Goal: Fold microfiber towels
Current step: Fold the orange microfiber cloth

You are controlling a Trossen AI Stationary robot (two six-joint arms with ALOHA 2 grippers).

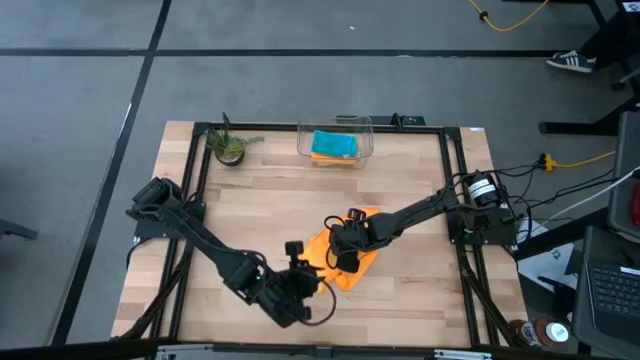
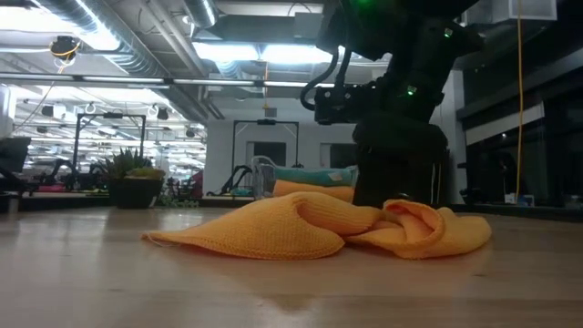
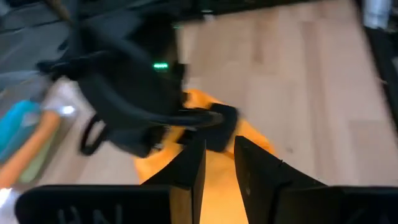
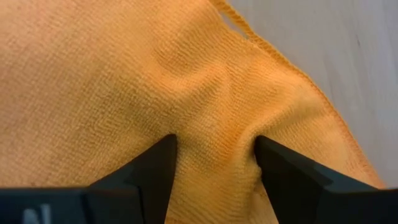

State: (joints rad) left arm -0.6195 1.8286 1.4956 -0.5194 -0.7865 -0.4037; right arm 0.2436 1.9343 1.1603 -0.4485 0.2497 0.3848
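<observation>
An orange microfiber towel (image 1: 352,270) lies crumpled on the table near its middle, also seen in the low view (image 2: 291,228). My right gripper (image 1: 345,252) stands on it from above with its fingers apart (image 4: 214,155). My left gripper (image 1: 308,272) hovers just left of the towel; its fingers are a narrow gap apart (image 3: 219,149) and hold nothing. A teal towel (image 1: 333,143) lies on an orange one inside the clear bin (image 1: 302,140) at the far edge. The lime green towel is under the orange one in the bin. My right gripper comes down from above onto the towel near its right edge. Both fingertips (image 4: 163,155) are set into the cloth, and a raised ridge of cloth (image 4: 214,134) bulges between them. The towel lies on the table, rumpled around the fingers (image 2: 401,214).
A small potted plant (image 1: 230,148) stands at the far left corner. The clear bin stands at the middle of the far edge. Black frame rails (image 1: 195,190) run along the table's sides. Bare wood (image 1: 420,300) lies at the near right.
</observation>
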